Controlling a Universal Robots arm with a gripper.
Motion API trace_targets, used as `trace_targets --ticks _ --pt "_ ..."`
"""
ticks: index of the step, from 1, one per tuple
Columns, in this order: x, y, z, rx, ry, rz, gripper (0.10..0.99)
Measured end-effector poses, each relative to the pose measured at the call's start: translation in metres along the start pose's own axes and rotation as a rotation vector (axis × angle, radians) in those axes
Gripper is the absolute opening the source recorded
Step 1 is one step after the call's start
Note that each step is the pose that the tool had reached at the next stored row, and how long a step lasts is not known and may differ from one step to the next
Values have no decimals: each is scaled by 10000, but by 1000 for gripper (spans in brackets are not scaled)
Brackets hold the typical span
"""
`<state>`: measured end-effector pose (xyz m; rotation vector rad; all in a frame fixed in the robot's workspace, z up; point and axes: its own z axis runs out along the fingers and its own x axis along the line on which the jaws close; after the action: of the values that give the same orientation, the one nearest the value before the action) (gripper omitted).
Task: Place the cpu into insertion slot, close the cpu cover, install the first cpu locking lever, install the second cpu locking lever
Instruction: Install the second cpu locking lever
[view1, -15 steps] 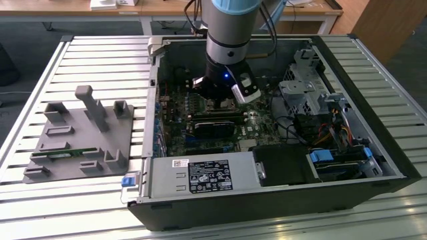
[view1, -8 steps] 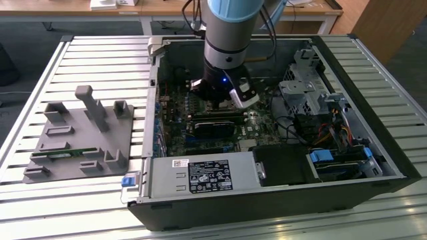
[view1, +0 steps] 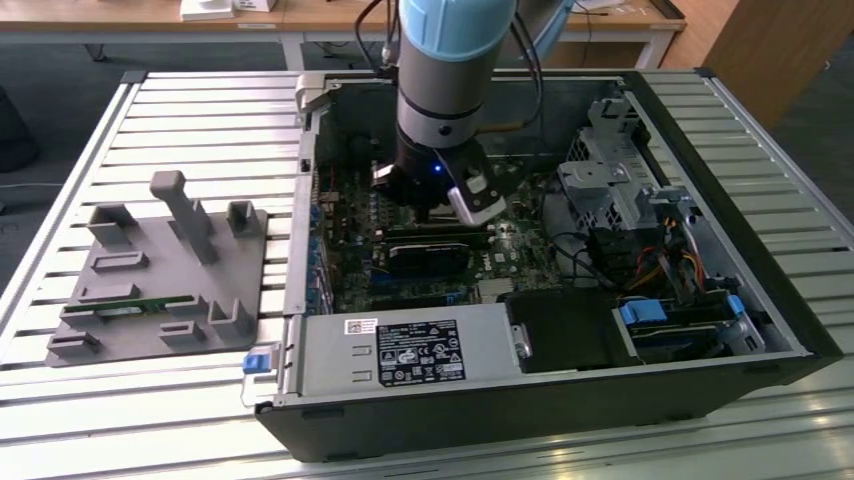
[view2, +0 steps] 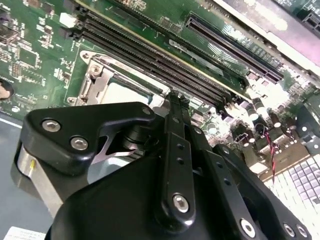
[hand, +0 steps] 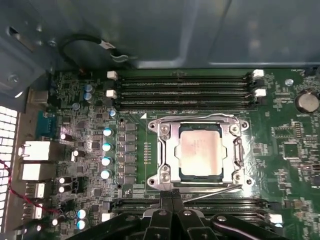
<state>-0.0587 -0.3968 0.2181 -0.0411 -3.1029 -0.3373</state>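
Exterior view: an open computer case (view1: 667, 330) lies on a slatted table (view1: 80, 120), the arm reaching down into it, the gripper (view1: 441, 205) low over the motherboard (view1: 527, 265). First wrist view: the cpu (hand: 201, 151) sits in the insertion slot (hand: 227, 167), the cpu cover (hand: 167, 155) shut around it. The gripper's fingertips (hand: 171, 196) are pressed together, holding nothing, at the socket's edge beside 1 thin locking lever (hand: 212, 191).

Silvery-grey cpu (hand: 200, 149), shiny metal cpu cover (hand: 167, 150), green circuit board (hand: 285, 165), seemingly black tool (hand: 172, 197)
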Motion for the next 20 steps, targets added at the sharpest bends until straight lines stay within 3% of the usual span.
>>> trace_targets --ticks 5,9,20 --pt "8 -19 85 -5 0 0 106" --pt "18 -55 91 -27 2 0 106" --pt "69 -124 107 -301 10 -7 106"
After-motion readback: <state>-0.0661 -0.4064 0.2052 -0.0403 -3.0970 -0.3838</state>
